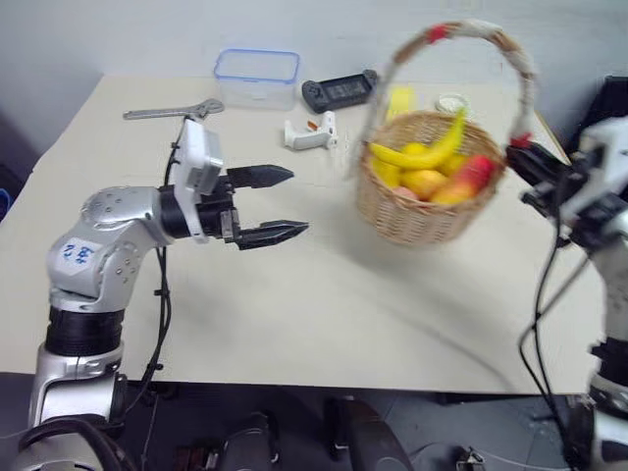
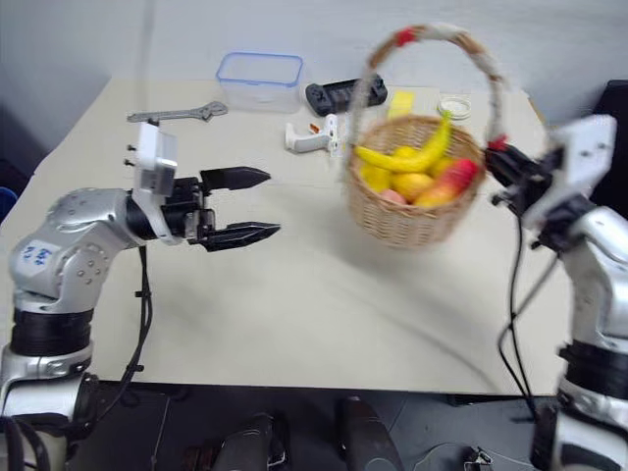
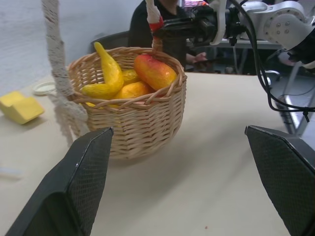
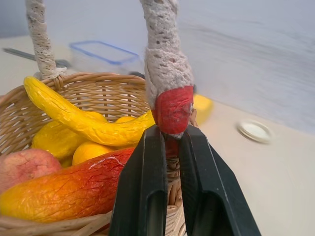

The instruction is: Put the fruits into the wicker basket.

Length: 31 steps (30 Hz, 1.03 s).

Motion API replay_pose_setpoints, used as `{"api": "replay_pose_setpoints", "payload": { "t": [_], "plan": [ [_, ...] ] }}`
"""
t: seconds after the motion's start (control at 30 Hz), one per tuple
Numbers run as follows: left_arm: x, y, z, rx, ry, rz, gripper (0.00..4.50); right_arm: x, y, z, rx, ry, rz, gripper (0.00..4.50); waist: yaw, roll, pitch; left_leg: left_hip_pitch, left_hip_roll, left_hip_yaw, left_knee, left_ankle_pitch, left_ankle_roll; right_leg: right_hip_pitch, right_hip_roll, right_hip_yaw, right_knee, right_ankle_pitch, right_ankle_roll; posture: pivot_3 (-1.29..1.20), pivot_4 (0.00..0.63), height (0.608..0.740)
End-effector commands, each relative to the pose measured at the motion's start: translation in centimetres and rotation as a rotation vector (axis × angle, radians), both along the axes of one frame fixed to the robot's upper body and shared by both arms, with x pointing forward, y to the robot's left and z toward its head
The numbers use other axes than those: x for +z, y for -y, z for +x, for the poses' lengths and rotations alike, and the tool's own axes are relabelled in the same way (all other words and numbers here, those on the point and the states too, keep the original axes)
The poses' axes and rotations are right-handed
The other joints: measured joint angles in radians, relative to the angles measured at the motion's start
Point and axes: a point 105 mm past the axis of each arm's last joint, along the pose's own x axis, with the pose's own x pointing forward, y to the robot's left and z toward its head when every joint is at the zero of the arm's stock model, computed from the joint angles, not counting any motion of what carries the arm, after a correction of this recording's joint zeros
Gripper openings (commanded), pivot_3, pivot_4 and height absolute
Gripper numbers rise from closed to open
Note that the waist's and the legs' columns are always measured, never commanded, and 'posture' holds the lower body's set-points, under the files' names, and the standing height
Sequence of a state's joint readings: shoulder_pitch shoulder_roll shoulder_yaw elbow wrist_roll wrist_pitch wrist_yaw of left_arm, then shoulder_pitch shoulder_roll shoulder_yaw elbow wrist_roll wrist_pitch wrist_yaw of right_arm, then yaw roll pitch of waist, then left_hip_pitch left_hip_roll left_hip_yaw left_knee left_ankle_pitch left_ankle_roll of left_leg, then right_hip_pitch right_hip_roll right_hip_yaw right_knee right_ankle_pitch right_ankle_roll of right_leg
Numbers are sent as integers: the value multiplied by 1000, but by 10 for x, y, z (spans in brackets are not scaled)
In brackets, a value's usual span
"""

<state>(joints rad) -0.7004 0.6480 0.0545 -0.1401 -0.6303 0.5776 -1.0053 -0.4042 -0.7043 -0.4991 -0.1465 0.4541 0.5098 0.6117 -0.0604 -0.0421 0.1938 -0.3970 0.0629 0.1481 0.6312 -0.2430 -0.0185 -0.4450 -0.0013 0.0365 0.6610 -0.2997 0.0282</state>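
On the right side of the table (image 1: 294, 314) the wicker basket (image 1: 422, 211) is seen, its base blurred and not clearly judged as resting on the tabletop or lifted. Both fruits are held inside it: the banana (image 1: 432, 149) is laid across the top, curving up toward the far rim, and the yellow-to-red toy fruit (image 1: 469, 179) is leaned at the right side with its red end toward the rim. Round yellow and orange fruits are packed beneath them.

The right gripper (image 4: 170, 142) is pinched on the basket's handle (image 4: 165, 59) at its right foot, on the red patch (image 4: 173, 109) just above the rim; its fingers are pressed against the wrap from both sides.

The left gripper (image 1: 275, 204) is held over the table's left-centre, pointed toward the basket and well apart from it. Its fingers are spread wide and nothing is held between them.

Along the far edge a blue-rimmed plastic box (image 1: 257, 77), a wrench (image 1: 172, 112), a black controller (image 1: 339, 91) and a white tool (image 1: 312, 132) are laid. A yellow block (image 3: 20, 107) and a small round lid (image 4: 253, 131) are placed just beyond the basket.
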Motion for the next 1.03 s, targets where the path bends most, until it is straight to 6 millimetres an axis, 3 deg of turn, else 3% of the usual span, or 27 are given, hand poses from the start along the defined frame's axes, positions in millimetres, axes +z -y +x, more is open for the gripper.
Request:
{"api": "replay_pose_setpoints", "payload": {
  "t": [0.03,0.13,0.23,0.37,0.5,0.67,0.83,0.93,1.03],
  "plan": [
    [8,5,1,-39,46,11,4500,7,33,-27,-103,68,-6,41,-1,0,0,1,0,1,0,0,0,1,0,0,0,0,0,0,150,740],
    [7,8,4,-57,45,17,4500,-15,48,-34,-167,33,19,41,-6,0,0,3,0,1,0,0,-1,2,1,1,1,0,0,0,150,740],
    [6,11,7,-73,46,22,4500,-34,46,-38,-169,0,8,41,-17,0,0,5,0,1,-1,1,-1,3,2,2,2,0,0,0,150,740],
    [6,12,10,-80,47,23,4500,-44,48,-45,-179,-18,-70,1357,-24,0,0,7,1,0,-2,1,-2,6,3,2,1,0,1,0,150,740],
    [6,8,12,-77,46,24,4500,-35,60,-61,-172,-42,-74,2743,-23,0,0,8,1,0,-2,1,-2,6,3,3,2,0,1,0,150,740],
    [9,-4,13,-59,45,23,4500,-9,76,-102,-22,-202,-70,4470,-16,0,0,8,0,-1,-2,0,-1,8,3,3,0,-1,2,0,150,740],
    [14,-15,13,-45,47,20,4500,12,85,-134,139,-365,19,4470,-21,-1,0,14,2,-4,-2,-5,5,18,5,1,-7,-1,3,0,150,740],
    [16,-18,12,-41,50,18,4500,22,86,-135,175,-376,54,4470,-25,-2,1,14,2,-3,-2,-6,7,18,5,1,-8,-1,3,0,150,740],
    [17,-17,13,-33,58,20,4500,19,81,-130,199,-386,35,4470,-24,-2,1,13,2,-3,-2,-7,7,18,5,1,-8,-2,3,0,150,740]
  ]
}}
